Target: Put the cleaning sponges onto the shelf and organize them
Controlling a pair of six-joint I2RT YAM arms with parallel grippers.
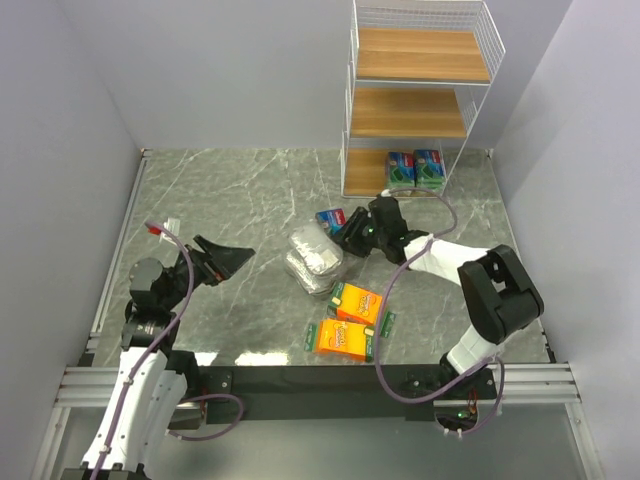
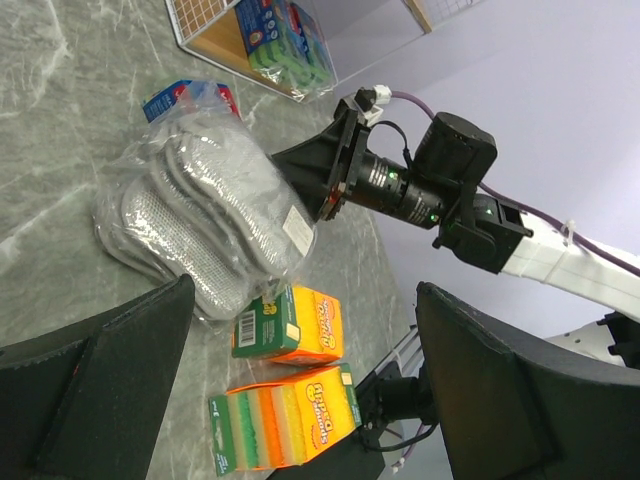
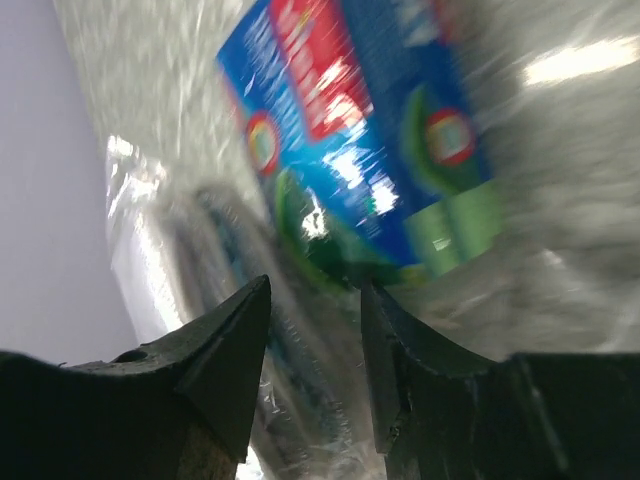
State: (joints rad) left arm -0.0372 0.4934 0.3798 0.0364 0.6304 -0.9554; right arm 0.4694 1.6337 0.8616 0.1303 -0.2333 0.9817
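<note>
Top external view is showing one blue-and-green sponge pack point(image 1: 331, 217) lying on the marble table point(image 1: 230, 190), near the foot of the shelf point(image 1: 410, 110). The shelf's bottom board is carrying two more blue-and-green packs point(image 1: 401, 170) side by side. The right gripper point(image 1: 345, 232) is pointing at the loose pack with only a narrow gap between its fingers. Whether it is pinching the wrapper, I cannot tell. Two silvery packs point(image 1: 318, 262) and two orange packs point(image 1: 357, 303) are lying just beside it. The left gripper point(image 1: 235, 255) is hovering well apart, jaws spread wide.
</note>
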